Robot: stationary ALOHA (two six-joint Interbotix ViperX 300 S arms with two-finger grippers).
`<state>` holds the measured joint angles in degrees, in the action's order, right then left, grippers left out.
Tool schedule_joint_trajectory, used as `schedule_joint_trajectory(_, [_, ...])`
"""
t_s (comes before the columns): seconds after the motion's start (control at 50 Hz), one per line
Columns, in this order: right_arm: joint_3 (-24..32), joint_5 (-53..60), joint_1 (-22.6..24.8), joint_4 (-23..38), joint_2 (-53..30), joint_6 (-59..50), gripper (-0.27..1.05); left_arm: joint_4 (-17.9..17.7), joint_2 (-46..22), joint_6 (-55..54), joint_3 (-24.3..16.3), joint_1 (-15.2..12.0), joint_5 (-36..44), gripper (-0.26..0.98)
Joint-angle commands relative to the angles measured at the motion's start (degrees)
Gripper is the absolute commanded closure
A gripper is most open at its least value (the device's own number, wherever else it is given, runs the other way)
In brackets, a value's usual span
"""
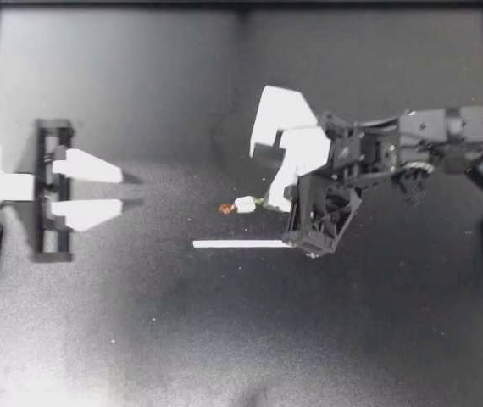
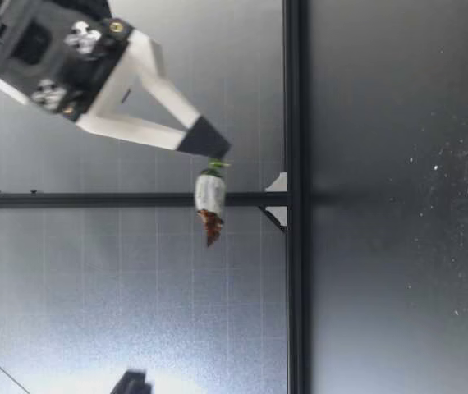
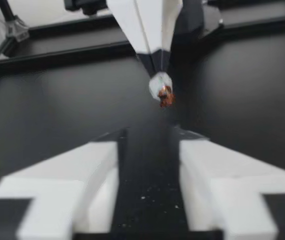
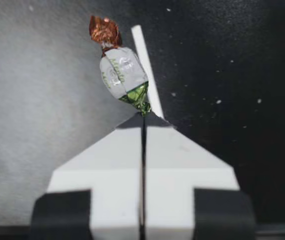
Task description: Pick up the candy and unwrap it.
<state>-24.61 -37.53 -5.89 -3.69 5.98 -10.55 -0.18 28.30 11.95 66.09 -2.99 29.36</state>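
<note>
A wrapped candy (image 1: 243, 204), with a white body, a brown twisted end and a green twisted end, hangs well above the black table. My right gripper (image 1: 269, 202) is shut on its green end, and the brown end points toward my left arm. In the low view the candy (image 2: 210, 197) dangles clear of the table under the right gripper (image 2: 214, 154). The right wrist view shows the closed gripper (image 4: 143, 116) pinching the green twist of the candy (image 4: 122, 72). My left gripper (image 1: 121, 191) stands open and apart at the left. From its wrist, the open left gripper (image 3: 147, 142) faces the candy (image 3: 161, 90) well ahead.
A thin white strip (image 1: 241, 244) lies flat on the table just in front of my right gripper, also seen as the strip (image 4: 143, 60) under the candy. A black frame rail (image 2: 295, 197) borders the table's far side.
</note>
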Motion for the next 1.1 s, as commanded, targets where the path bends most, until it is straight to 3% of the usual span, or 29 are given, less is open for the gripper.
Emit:
schedule_joint_trajectory(0.0, [0.62,0.18,-1.05,-2.46,2.02,0.09,0.98,-0.09,-1.85,0.79,-2.9,-0.09,0.7,0.3])
schedule_joint_trajectory(0.14, [0.79,0.18,-1.32,-4.57,2.02,0.26,0.98,0.0,-5.36,1.14,-5.45,-0.09,0.79,0.2])
schedule_joint_trajectory(0.48, [1.85,1.05,-2.29,-6.24,1.32,-0.09,0.98,-0.09,-11.6,6.59,-9.05,0.18,3.78,0.21])
schedule_joint_trajectory(1.08, [3.08,2.99,-3.16,-8.0,-0.53,0.26,0.98,-0.18,-15.38,8.35,-11.95,0.26,3.69,0.21])
